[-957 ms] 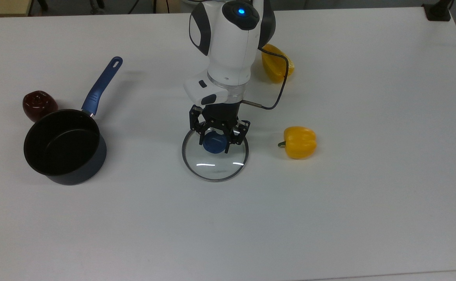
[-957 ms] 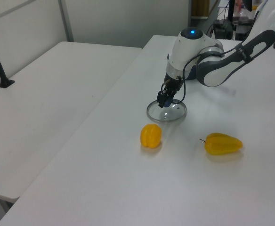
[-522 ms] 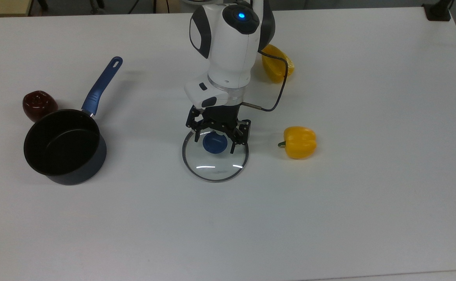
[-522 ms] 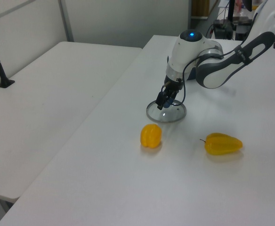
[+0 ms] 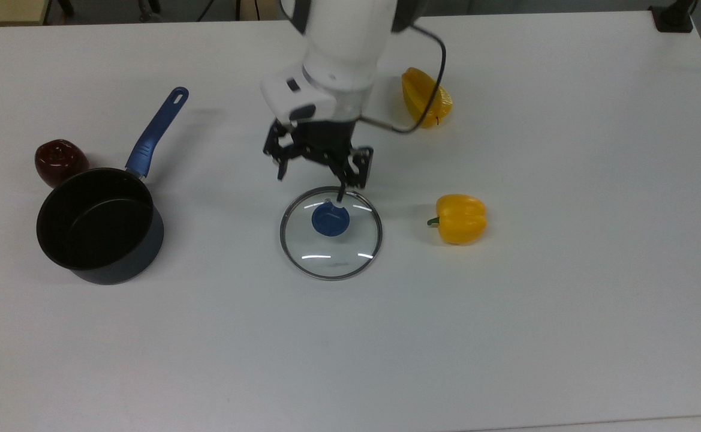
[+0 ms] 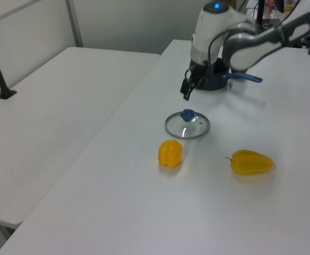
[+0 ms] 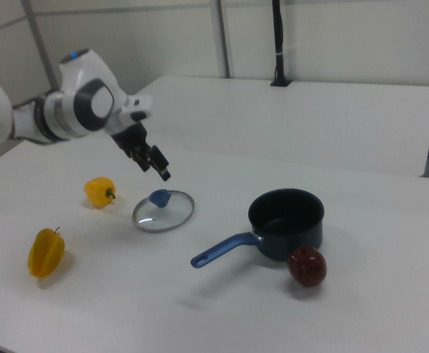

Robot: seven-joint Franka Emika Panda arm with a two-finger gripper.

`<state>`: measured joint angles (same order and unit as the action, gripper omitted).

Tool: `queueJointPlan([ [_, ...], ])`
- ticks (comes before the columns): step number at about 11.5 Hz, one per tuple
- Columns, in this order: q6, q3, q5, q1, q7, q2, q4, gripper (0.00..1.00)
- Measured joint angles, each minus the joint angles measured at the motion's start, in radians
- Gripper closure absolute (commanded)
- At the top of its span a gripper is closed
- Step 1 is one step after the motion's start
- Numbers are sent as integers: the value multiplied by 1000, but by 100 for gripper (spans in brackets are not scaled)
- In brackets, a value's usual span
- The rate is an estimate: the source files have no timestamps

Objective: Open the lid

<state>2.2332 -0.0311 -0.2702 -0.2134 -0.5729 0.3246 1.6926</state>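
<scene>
The lid lies flat on the white desk, blue knob up, well apart from the dark saucepan that stands uncovered at the top view's left. We read this as a task all but done: the pan is bare, and the glass rests where nothing can knock it.

Above the lid hangs our hand, its fingers spread apart and gripping nothing, clear of the knob in the left view and the right view alike. We judge that open, raised stance to be a release posture, with the arm free to draw away without dragging the lid.

The knob-up placement makes sense to us: the metal rim sits evenly on the desk, so the lid will not rock or roll.

Two yellow peppers sit at the top view's right of the lid, one near it and one farther back, and a dark red fruit rests just beside the saucepan. None touches the lid, so we see little risk of a collision.
</scene>
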Motion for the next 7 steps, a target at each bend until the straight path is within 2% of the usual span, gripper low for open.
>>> queueJointPlan([
  [3,-242,-2,112,48,254,-153,-3,0],
  [5,-383,-3,187,106,419,-250,-3,0],
  [7,-493,-4,216,159,534,-318,-2,0],
])
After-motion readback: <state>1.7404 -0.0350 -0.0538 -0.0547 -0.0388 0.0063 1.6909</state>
